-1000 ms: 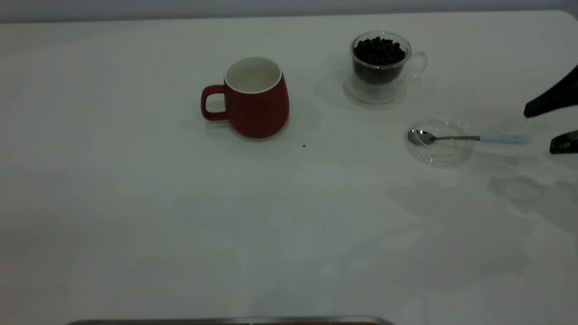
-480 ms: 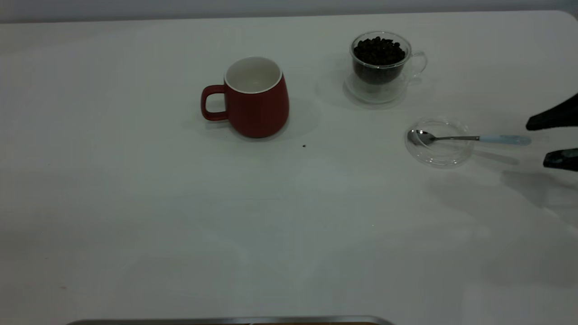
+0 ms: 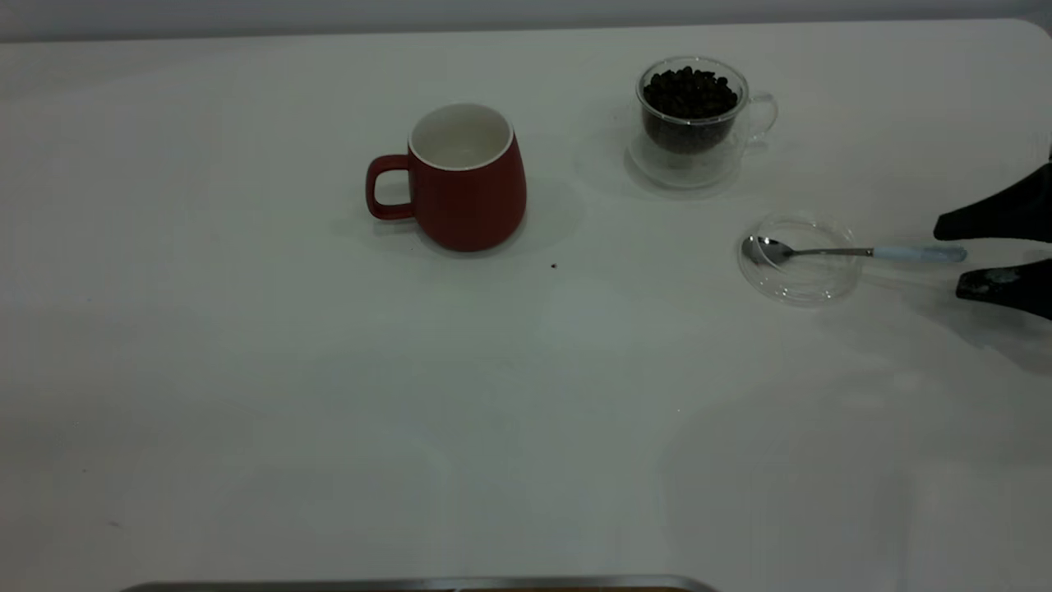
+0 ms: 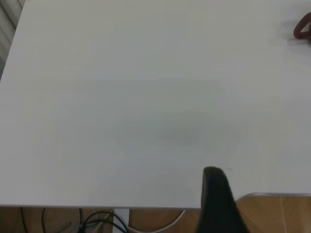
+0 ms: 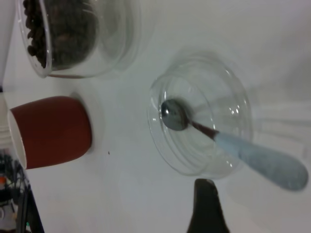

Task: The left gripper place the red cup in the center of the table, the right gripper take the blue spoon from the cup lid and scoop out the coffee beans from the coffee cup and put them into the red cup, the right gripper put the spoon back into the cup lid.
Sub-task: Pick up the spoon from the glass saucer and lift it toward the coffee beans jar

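Observation:
The red cup point(image 3: 464, 177) stands upright near the middle of the table point(image 3: 246, 370), handle pointing left; its side also shows in the right wrist view point(image 5: 51, 131). The coffee cup point(image 3: 694, 123) with coffee beans point(image 3: 689, 92) stands at the back right. The blue spoon point(image 3: 855, 252) lies with its bowl in the cup lid point(image 3: 799, 279) and its handle pointing right. My right gripper point(image 3: 949, 259) is open, its two fingertips on either side of the handle's end, not touching. Of my left gripper, only one finger point(image 4: 216, 194) shows, over the table's near edge.
A single stray bean point(image 3: 553, 265) lies just right of the red cup. A grey strip point(image 3: 411, 585) runs along the table's front edge. The table's rounded corner point(image 3: 1037, 31) is at the back right. Cables point(image 4: 97, 223) hang below the table's edge.
My right gripper has come down and moved left from the right edge, so its open fingers now flank the end of the spoon handle. The cups, the lid and the spoon have not moved.

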`<state>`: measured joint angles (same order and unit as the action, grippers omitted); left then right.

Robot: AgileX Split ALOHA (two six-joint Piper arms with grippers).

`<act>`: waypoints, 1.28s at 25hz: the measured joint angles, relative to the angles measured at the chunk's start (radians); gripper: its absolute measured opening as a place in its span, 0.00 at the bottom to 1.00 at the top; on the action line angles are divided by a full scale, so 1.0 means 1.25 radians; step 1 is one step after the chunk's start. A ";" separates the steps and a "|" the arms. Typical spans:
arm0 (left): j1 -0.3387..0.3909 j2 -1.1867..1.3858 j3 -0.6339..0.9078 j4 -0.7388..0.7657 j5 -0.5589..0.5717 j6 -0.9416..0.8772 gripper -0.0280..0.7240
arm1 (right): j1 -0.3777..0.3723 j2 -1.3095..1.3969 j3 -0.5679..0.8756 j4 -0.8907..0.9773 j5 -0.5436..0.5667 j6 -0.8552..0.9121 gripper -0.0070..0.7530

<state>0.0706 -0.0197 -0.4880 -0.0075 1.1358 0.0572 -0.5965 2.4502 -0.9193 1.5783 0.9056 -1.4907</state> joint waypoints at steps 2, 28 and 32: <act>0.000 0.000 0.000 0.000 0.000 0.000 0.75 | 0.000 0.013 -0.021 -0.010 0.008 0.004 0.77; 0.000 0.000 0.000 0.000 0.000 -0.001 0.75 | 0.003 0.083 -0.091 -0.010 0.083 -0.034 0.77; 0.000 0.000 0.000 0.000 0.000 -0.001 0.75 | 0.015 0.083 -0.091 -0.010 0.083 -0.035 0.77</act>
<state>0.0706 -0.0197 -0.4880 -0.0075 1.1358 0.0561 -0.5779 2.5538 -1.0332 1.5663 1.0095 -1.5340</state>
